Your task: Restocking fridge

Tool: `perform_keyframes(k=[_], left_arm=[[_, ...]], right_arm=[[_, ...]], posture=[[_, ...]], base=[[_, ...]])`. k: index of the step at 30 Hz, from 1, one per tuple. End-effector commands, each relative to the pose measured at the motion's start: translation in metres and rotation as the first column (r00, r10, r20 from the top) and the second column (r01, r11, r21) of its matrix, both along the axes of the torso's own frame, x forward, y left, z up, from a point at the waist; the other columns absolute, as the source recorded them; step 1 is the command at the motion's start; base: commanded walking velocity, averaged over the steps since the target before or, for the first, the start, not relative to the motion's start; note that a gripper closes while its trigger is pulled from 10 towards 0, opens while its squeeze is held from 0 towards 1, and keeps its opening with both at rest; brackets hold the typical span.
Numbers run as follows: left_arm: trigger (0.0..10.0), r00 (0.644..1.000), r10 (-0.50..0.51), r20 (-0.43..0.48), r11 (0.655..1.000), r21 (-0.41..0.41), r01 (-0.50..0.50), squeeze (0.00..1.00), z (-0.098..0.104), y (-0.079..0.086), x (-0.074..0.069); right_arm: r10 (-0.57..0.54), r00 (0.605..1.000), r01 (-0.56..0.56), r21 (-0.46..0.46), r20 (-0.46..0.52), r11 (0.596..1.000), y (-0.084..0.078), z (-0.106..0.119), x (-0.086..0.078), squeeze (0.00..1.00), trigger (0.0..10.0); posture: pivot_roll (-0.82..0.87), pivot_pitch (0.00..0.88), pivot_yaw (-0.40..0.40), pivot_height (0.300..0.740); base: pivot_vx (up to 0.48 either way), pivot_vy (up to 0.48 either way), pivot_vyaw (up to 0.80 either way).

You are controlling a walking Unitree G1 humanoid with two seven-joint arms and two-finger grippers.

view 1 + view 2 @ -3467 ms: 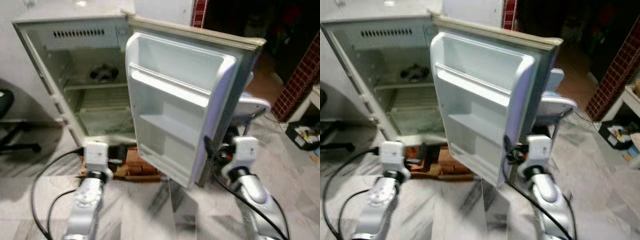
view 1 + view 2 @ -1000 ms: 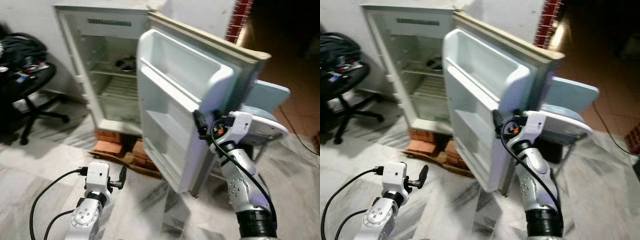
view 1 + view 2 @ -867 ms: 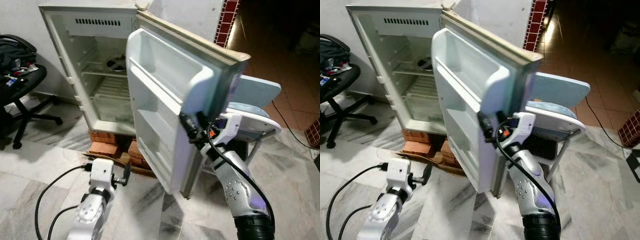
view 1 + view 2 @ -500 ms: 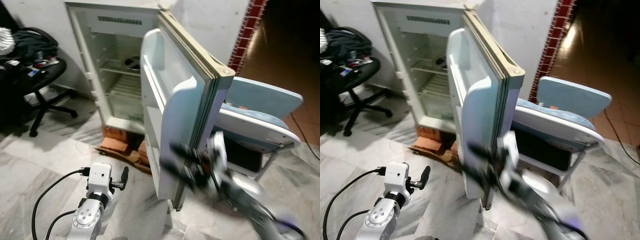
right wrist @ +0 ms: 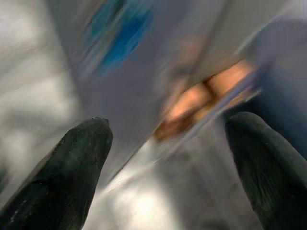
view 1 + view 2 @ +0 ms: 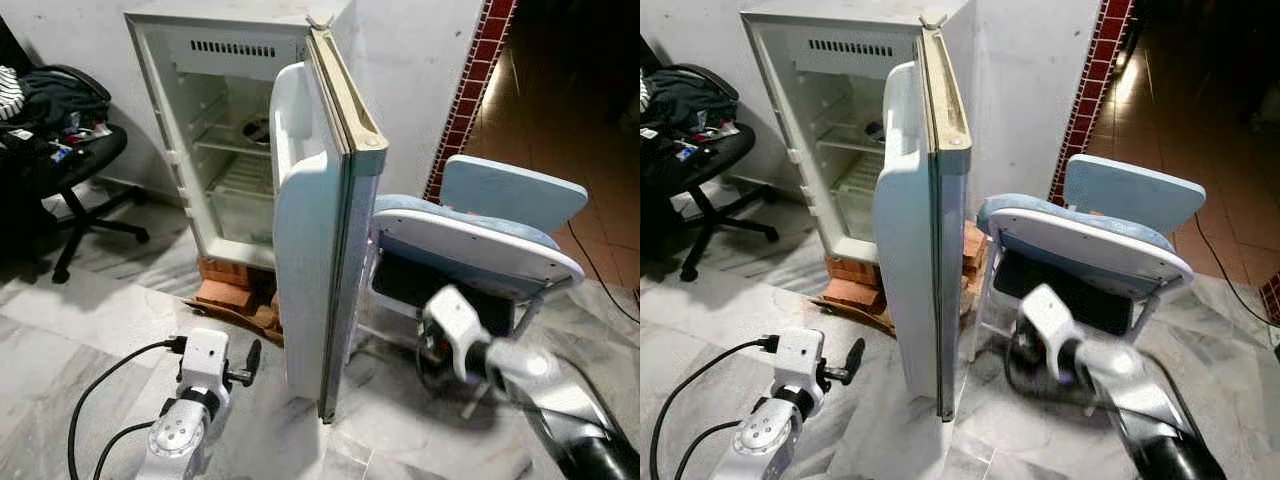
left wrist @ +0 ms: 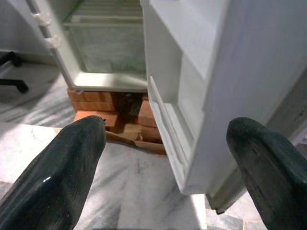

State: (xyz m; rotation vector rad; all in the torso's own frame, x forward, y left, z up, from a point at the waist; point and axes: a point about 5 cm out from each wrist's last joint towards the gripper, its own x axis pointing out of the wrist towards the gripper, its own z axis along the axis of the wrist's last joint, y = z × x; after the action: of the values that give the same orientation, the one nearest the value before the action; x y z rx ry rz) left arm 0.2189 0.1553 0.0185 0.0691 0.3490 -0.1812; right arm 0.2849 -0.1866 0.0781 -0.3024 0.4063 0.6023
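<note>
The small white fridge (image 6: 215, 130) stands open on bricks, with a dark bowl (image 6: 258, 130) on its upper shelf. Its door (image 6: 310, 260) is swung out edge-on towards me, its inner shelves (image 7: 184, 91) bare. My left gripper (image 6: 248, 362) hangs low over the floor, left of the door's bottom corner, open with nothing between its fingers (image 7: 62, 177). My right arm (image 6: 470, 340) is blurred, low and right of the door, in front of a folding chair. The right gripper (image 5: 168, 143) is open with nothing between its fingers.
A black office chair (image 6: 60, 150) piled with clothes stands at the left. A blue-and-white folding chair (image 6: 480, 240) sits right of the door. A red brick column (image 6: 470, 90) and a dark passage lie behind. Bricks (image 6: 225, 295) prop the fridge on the marble floor.
The door has swung partly shut and now stands edge-on. My right gripper has come off the door's edge and dropped low to the right. The camera has shifted as well.
</note>
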Motion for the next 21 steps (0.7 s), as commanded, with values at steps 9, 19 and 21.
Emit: perform_keyframes(k=[9,19,21], left_arm=[[10.0,0.996,-0.063,-0.056,0.997,0.028,0.065,0.00,-0.005,-0.001,-0.005],[10.0,0.995,-0.074,-0.072,0.997,0.032,0.076,0.00,-0.006,-0.002,-0.003],[10.0,0.995,-0.074,-0.073,0.997,0.032,0.077,0.00,-0.006,-0.002,-0.003]], right_arm=[[-0.090,0.976,-0.021,0.503,0.196,0.864,0.059,0.060,0.020,0.00,10.0],[0.167,0.970,-0.240,0.605,0.174,0.759,0.101,0.059,-0.019,0.00,10.0],[0.091,0.986,-0.152,0.552,0.137,0.820,0.090,0.046,-0.012,0.00,10.0]], posture=[[0.02,0.000,0.015,0.740],[0.02,0.000,0.015,0.740],[0.02,0.000,0.015,0.740]], base=[[0.000,0.000,0.00],[0.000,0.000,0.00],[0.000,0.000,0.00]])
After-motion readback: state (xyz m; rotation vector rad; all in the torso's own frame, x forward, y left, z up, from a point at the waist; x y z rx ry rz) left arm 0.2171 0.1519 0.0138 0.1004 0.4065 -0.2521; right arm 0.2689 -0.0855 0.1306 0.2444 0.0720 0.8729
